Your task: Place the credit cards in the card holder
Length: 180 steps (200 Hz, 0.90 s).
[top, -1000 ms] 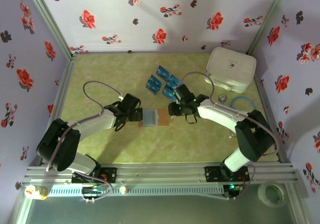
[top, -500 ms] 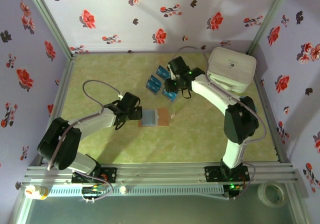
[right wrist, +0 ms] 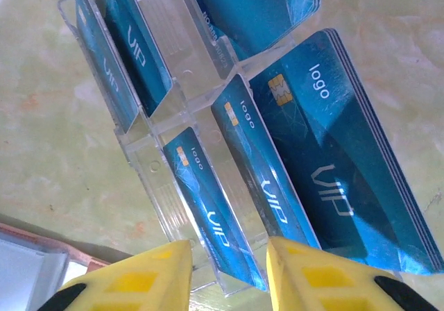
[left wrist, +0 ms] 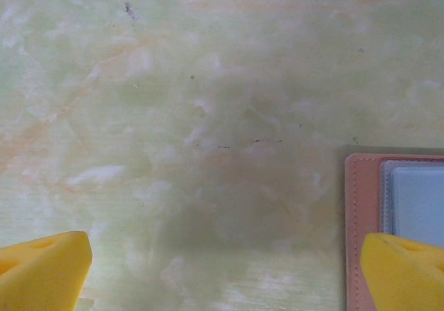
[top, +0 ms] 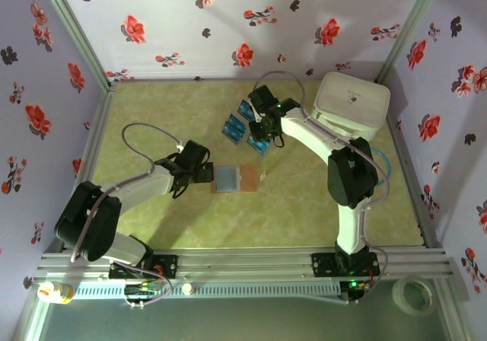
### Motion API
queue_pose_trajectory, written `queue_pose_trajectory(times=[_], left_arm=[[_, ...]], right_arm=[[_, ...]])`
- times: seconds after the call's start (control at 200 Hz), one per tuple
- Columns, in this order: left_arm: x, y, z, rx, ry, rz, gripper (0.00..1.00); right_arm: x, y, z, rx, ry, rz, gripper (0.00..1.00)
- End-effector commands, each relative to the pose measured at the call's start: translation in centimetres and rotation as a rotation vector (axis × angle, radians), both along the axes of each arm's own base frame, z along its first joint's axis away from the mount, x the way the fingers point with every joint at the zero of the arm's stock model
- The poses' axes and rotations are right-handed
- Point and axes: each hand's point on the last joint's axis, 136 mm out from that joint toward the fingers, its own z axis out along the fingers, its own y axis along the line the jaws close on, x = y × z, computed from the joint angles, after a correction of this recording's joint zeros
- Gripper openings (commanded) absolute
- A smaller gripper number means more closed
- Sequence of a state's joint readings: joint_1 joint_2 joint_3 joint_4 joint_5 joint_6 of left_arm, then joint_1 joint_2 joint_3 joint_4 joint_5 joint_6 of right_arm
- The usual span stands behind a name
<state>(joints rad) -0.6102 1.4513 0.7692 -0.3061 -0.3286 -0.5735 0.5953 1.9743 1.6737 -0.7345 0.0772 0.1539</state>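
My right claw [right wrist: 225, 280] has swung away from the card holder [top: 237, 179] to the far side of the table [top: 152, 120], and its jaws are closer together than a second ago. My left claw [left wrist: 222, 269] has not budged. It sits just left of the holder, spread as wide as it goes, with nothing between its yellow fingers [left wrist: 41, 269].

The credit cards [right wrist: 347, 151] stand tilted in a clear rack [right wrist: 149, 162] just beyond the holder. My right fingertips are by one card's lower edge and do not press it yet, but I cannot tell whether they are around it. The rack's walls crowd that card closely.

I count at least six blue card faces, the rightmost a stack of several. There is one holder, lying open and flat. One white box [top: 351, 105] stands in the far right corner, well apart.
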Motion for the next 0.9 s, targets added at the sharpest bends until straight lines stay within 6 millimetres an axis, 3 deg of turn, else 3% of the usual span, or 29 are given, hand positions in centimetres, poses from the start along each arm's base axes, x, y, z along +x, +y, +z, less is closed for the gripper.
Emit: queue_pose_trajectory(times=[0.0,0.38,0.895], left_arm=[[0.0,0.2,0.5,-0.023,-0.015,0.011,1.00],[-0.2,0.4,0.9,-0.032,-0.022,0.016,1.00],[-0.1,0.6,0.7,-0.033,-0.024,0.022,1.00]], right_arm=[[0.3,-0.2,-0.8,-0.054,0.006,0.016,0.32],[1.0,-0.2,-2.4,-0.139,0.004,0.036,0.34],[-0.4,0.6,-3.0,-0.159,0.024,0.068,0.33]])
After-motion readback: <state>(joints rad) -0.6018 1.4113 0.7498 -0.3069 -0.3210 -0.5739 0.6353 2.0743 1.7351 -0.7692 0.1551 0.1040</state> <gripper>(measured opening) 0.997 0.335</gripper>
